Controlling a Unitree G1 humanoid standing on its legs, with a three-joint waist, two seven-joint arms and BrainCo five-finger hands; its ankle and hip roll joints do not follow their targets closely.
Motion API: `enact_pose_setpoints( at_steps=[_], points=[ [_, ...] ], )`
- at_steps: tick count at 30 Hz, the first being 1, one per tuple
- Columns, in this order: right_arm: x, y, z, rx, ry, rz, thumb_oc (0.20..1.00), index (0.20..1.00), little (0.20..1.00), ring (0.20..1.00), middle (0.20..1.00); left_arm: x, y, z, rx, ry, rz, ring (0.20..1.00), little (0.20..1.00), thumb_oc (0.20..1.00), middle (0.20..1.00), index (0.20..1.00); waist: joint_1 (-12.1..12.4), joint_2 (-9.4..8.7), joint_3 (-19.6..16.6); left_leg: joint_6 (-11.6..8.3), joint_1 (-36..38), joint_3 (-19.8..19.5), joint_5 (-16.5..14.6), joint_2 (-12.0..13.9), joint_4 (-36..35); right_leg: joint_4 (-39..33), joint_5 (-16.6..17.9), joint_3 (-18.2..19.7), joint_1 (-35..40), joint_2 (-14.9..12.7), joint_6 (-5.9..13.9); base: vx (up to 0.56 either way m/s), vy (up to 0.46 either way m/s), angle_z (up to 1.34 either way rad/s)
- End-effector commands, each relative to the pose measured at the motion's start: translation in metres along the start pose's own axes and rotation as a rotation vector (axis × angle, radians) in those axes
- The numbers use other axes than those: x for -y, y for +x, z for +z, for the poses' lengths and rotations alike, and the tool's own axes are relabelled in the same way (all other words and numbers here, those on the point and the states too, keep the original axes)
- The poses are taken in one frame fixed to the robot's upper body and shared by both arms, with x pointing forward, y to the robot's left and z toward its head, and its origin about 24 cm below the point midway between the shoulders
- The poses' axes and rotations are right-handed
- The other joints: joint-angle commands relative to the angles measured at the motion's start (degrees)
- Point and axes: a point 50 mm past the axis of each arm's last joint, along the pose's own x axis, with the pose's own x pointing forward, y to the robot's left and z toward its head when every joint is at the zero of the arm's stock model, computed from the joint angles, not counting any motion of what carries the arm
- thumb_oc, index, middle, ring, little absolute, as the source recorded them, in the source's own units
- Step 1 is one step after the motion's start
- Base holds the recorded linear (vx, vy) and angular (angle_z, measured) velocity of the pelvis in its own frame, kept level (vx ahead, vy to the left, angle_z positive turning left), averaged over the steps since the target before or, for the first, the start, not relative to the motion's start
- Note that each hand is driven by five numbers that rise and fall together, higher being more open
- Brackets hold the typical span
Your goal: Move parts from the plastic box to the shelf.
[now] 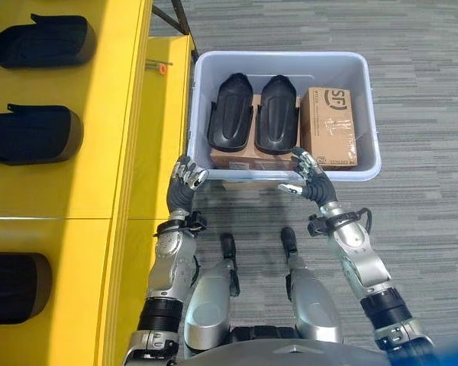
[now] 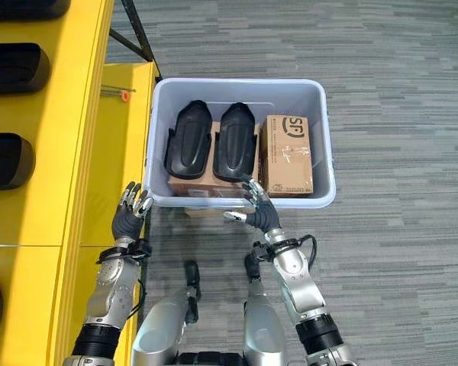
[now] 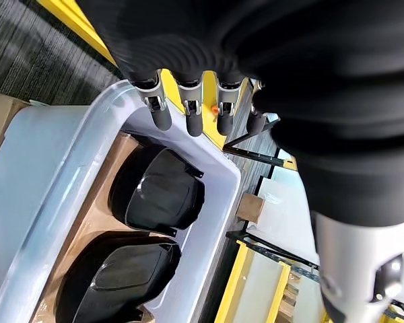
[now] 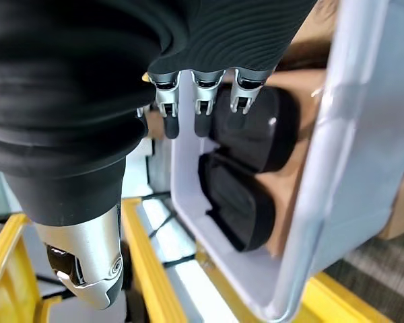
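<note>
While both arms reach forward, you have the left robot hand [image 1: 186,181] at the near left corner of the plastic box [image 1: 202,70], fingers relaxed and holding nothing. Your right robot hand [image 1: 309,178] hovers at the box's near rim, fingers spread, also empty. Inside the box, two black parts [image 1: 230,113] [image 1: 275,114] lie side by side on a flat cardboard carton [image 1: 233,160], with an upright cardboard box [image 1: 328,126] just beside them on the right. The box sits on a cardboard box above the grey carpet floor [image 1: 420,91], touching the yellow shelf [image 1: 114,114] to your left, where more black parts [image 1: 38,42] already rest.
</note>
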Motion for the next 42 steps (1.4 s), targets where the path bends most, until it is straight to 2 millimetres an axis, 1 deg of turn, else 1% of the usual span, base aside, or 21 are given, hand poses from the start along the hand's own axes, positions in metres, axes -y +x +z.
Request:
enact_pose_setpoints(
  at_steps=[1,5,6,7,8,9,10,11,12,13,14,16,18,21,22,23,24,25,27,32,42],
  points=[
    [-0.003,0.0,0.022,0.128,0.028,0.009,1.0,1.0,1.0,1.0,1.0,-0.004,-0.007,0.017,0.102,0.025,0.002,1.0,1.0,1.0,1.0,1.0,-0.1,-1.21,-6.1,-3.8,-5.55,-1.91,-1.26,4.75,6.26,0.12,-3.46,0.4,5.52,-4.69,1.92,0.02,0.077,-0.04],
    [-0.006,0.0,0.024,0.134,0.032,0.026,1.0,1.0,1.0,1.0,1.0,-0.001,-0.006,0.018,0.102,0.04,-0.016,1.0,1.0,1.0,1.0,1.0,-0.08,-1.4,-6.3,-3.2,-5.99,-2.0,-3.26,4.61,9.95,1.16,-3.94,0.11,6.23,-5.25,2.16,0.03,0.086,-0.02],
    [-0.007,0.0,0.024,0.133,0.037,0.029,1.0,1.0,1.0,1.0,1.0,-0.001,-0.006,0.017,0.098,0.045,-0.023,1.0,1.0,1.0,1.0,1.0,-0.18,-1.41,-6.28,-2.78,-5.86,-2.06,-4.48,4.47,11.02,1.77,-4.34,-0.08,6.63,-5.57,2.33,0.02,0.085,-0.03],
    [-0.007,0.0,0.024,0.133,0.037,0.029,1.0,1.0,1.0,1.0,1.0,-0.001,-0.006,0.018,0.098,0.045,-0.023,1.0,1.0,1.0,1.0,1.0,-0.13,-1.43,-6.49,-2.8,-6.04,-2.01,-4.3,4.48,10.87,1.83,-4.28,0.0,6.31,-5.54,2.32,0.02,0.154,-0.02],
    [-0.011,0.002,0.025,0.141,0.07,0.03,1.0,1.0,1.0,1.0,1.0,-0.002,-0.005,0.017,0.089,0.065,-0.027,1.0,1.0,1.0,1.0,1.0,-0.18,-1.61,-6.68,-1.96,-5.12,-1.38,-5.58,4.03,11.42,3.86,-3.47,0.11,5.88,-5.63,3.24,0.01,0.157,0.01],
    [-0.012,0.004,0.026,0.144,0.076,0.029,1.0,1.0,1.0,1.0,1.0,-0.004,-0.006,0.017,0.088,0.072,-0.021,1.0,1.0,1.0,1.0,1.0,-0.08,-1.66,-6.5,-1.89,-4.57,-0.66,-6.02,4.14,12.01,4.15,-3.01,-0.65,5.94,-5.65,3.59,-0.01,0.214,-0.06],
    [-0.018,0.009,0.031,0.162,0.103,0.04,1.0,1.0,1.0,1.0,1.0,-0.007,-0.008,0.017,0.089,0.083,-0.012,1.0,1.0,1.0,1.0,1.0,1.11,-2.05,-6.59,-2.17,-3.59,1.43,-6.6,4.77,12.32,5.09,-1.34,-6.02,4.38,-6.44,3.99,-0.03,0.105,-0.16],
    [-0.018,0.009,0.031,0.163,0.103,0.041,1.0,1.0,1.0,1.0,1.0,-0.007,-0.008,0.017,0.089,0.084,-0.012,1.0,1.0,1.0,1.0,1.0,1.14,-2.1,-6.72,-2.18,-3.7,1.48,-6.44,4.75,12.17,5.1,-1.27,-5.96,4.18,-6.46,3.98,-0.03,0.014,-0.41],
    [-0.021,0.015,0.033,0.168,0.113,0.04,1.0,1.0,1.0,1.0,1.0,-0.014,-0.012,0.016,0.081,0.096,0.005,1.0,1.0,1.0,1.0,1.0,3.06,-2.81,-7.06,-2.83,-3.27,3.08,-7.26,5.47,13.36,5.13,0.33,-16.74,4.09,-9.16,4.07,0.01,-0.053,-0.65],
    [-0.019,0.017,0.034,0.168,0.102,0.035,1.0,1.0,1.0,1.0,1.0,-0.014,-0.012,0.015,0.078,0.099,0.005,1.0,1.0,1.0,1.0,1.0,2.51,-2.95,-7.17,-2.85,-3.31,2.63,-7.39,5.29,13.46,5.38,0.45,-15.64,4.26,-8.75,4.1,0.04,-0.061,-0.99],
    [-0.018,0.021,0.039,0.186,0.087,0.023,1.0,1.0,1.0,1.0,1.0,-0.012,-0.01,0.012,0.069,0.104,0.0,1.0,1.0,1.0,1.0,1.0,1.88,-3.07,-7.07,-2.75,-3.26,1.87,-7.07,5.15,13.76,6.25,-0.48,-12.93,3.74,-7.21,3.5,0.06,-0.03,-0.83],
    [-0.01,0.031,0.043,0.188,0.048,-0.002,1.0,1.0,1.0,1.0,1.0,-0.007,-0.008,0.009,0.059,0.089,-0.006,1.0,1.0,1.0,1.0,1.0,2.16,-3.16,-6.45,-2.98,-3.65,1.06,-7.15,5.08,15.08,6.56,-1.35,-14.72,3.88,-7.45,2.51,0.04,-0.044,-0.07],
    [0.003,0.045,0.038,0.143,-0.02,-0.062,1.0,1.0,1.0,1.0,1.0,-0.002,-0.007,0.009,0.062,0.066,-0.014,1.0,1.0,1.0,1.0,1.0,2.84,-3.19,-5.78,-3.31,-3.76,0.35,-6.59,5.26,14.41,6.51,-2.34,-14.9,4.34,-7.11,1.77,0.02,-0.094,0.54],
    [0.029,0.07,0.043,0.106,-0.093,-0.174,1.0,1.0,1.0,1.0,1.0,0.008,-0.007,0.01,0.077,0.02,-0.039,1.0,1.0,1.0,1.0,1.0,4.37,-3.06,-3.89,-3.93,-4.41,-0.64,-5.76,5.86,14.06,6.77,-3.28,-15.91,3.98,-6.34,0.97,-0.02,-0.147,0.16],
    [0.048,0.083,0.056,0.107,-0.147,-0.243,1.0,1.0,1.0,1.0,1.0,0.014,-0.009,0.012,0.082,0.007,-0.071,1.0,1.0,1.0,1.0,1.0,5.08,-2.8,-2.65,-4.26,-5.15,-0.99,-5.4,6.36,13.91,7.32,-3.59,-16.06,3.11,-5.81,0.63,-0.03,-0.141,0.17],
    [0.048,0.083,0.056,0.107,-0.147,-0.243,1.0,1.0,1.0,1.0,1.0,0.014,-0.009,0.012,0.082,0.007,-0.071,1.0,1.0,1.0,1.0,1.0,5.08,-2.8,-2.64,-4.26,-5.15,-0.99,-5.41,6.36,13.91,7.32,-3.59,-16.06,3.11,-5.81,0.63,-0.05,-0.153,0.09],
    [0.062,0.094,0.072,0.119,-0.162,-0.302,1.0,1.0,1.0,1.0,1.0,0.019,-0.009,0.013,0.083,0.011,-0.104,1.0,1.0,1.0,1.0,1.0,5.29,-2.51,-1.25,-4.46,-5.83,-1.31,-5.0,6.8,13.38,7.95,-3.71,-15.91,1.67,-5.35,0.36,-0.04,-0.107,0.0],
    [0.072,0.1,0.079,0.12,-0.145,-0.35,1.0,1.0,1.0,1.0,1.0,0.021,-0.008,0.014,0.085,0.016,-0.119,1.0,1.0,1.0,1.0,1.0,5.4,-2.14,-0.49,-4.56,-6.32,-1.44,-4.59,7.1,12.94,8.26,-3.67,-15.81,0.7,-5.15,0.22,-0.05,-0.117,-0.05],
    [0.084,0.106,0.092,0.126,-0.2,-0.385,1.0,1.0,1.0,1.0,1.0,0.021,-0.009,0.014,0.078,0.02,-0.127,1.0,1.0,1.0,1.0,1.0,5.32,-1.64,-0.17,-4.73,-7.82,-1.64,-4.06,7.29,12.26,8.53,-3.47,-15.71,-1.29,-4.95,0.19,-0.02,-0.058,-0.08],
    [0.102,0.117,0.12,0.144,-0.247,-0.451,1.0,1.0,1.0,1.0,1.0,0.023,-0.009,0.019,0.1,0.003,-0.136,1.0,1.0,1.0,1.0,1.0,5.33,-0.62,-0.17,-5.06,-11.43,-1.82,-2.68,7.37,10.22,8.05,-2.4,-14.79,-6.02,-4.35,0.23,0.0,-0.037,-0.02],
    [0.131,0.124,0.163,0.166,-0.312,-0.563,1.0,1.0,1.0,1.0,1.0,0.031,-0.01,0.027,0.138,-0.029,-0.147,1.0,1.0,1.0,1.0,1.0,5.5,0.64,-0.17,-5.46,-17.23,-2.36,-1.96,6.83,9.36,7.33,-1.12,-13.71,-11.64,-4.23,0.27,0.0,-0.001,-0.01]
  ],
)
